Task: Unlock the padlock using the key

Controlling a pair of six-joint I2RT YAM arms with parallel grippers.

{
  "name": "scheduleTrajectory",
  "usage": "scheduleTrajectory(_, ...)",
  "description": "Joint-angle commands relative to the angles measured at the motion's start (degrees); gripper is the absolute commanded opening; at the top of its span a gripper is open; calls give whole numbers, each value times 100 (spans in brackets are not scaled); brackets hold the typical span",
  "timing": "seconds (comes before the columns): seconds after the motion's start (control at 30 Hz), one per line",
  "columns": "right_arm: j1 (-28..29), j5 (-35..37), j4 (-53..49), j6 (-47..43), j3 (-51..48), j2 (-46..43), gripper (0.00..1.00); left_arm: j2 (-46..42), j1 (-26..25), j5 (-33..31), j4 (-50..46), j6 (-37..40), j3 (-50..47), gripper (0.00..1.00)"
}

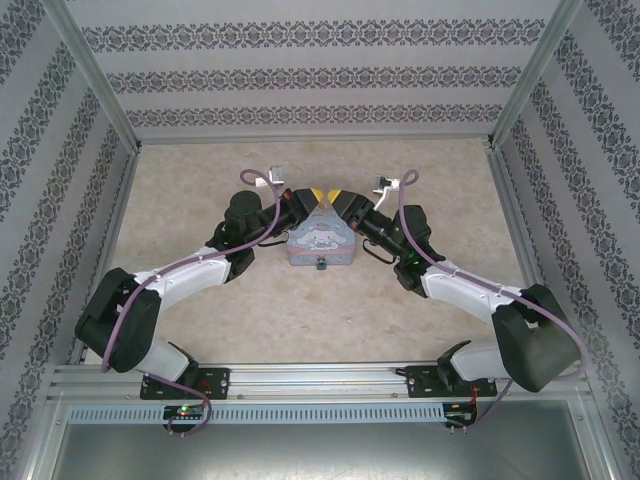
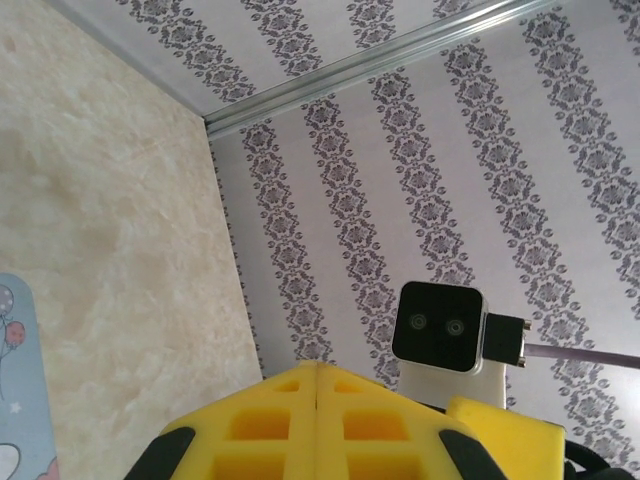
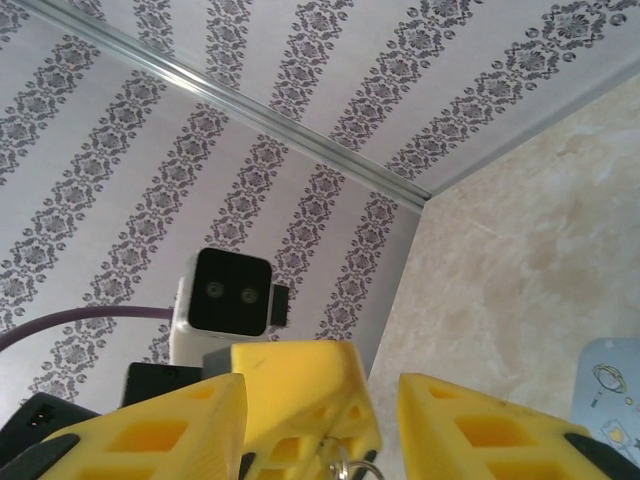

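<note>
The padlock (image 1: 320, 264) sits at the near edge of the tin (image 1: 320, 243) on the table (image 1: 200, 330), in the middle of the top view. The key is well apart from it, so I judge that the unlocking itself is not yet begun. Above the far part of the tin, both arms bend inward and meet. The left fingers (image 2: 270, 420) are pressed together, and the small ring of the key (image 3: 345, 467) hangs at their tip, bottom centre of the right wrist view. The right fingers (image 3: 480, 430) stand apart on both sides of that tip, gripping nothing
</note>
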Motion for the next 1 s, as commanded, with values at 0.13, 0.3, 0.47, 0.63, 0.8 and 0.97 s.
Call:
scheduleTrajectory(0.13, 103, -70, 518, 80, 170, 196, 42, 169, 34, -87, 618, -508, -6, 0)
scheduleTrajectory(0.3, 121, -96, 522, 111, 152, 274, 41, 174, 39, -95, 603, -499, 16, 0)
scheduleTrajectory(0.47, 166, -113, 561, 155, 100, 349, 39, 165, 39, -88, 571, -453, 48, 0)
scheduleTrajectory(0.63, 219, -133, 587, 163, 74, 406, 36, 166, 35, -96, 526, -409, 66, 0)
scheduleTrajectory(0.8, 263, -116, 596, 193, 56, 464, 32, 161, 41, -106, 511, -391, 74, 0)
scheduleTrajectory(0.97, 299, -92, 605, 216, 14, 521, 32, 139, 39, -134, 500, -375, 66, 0)
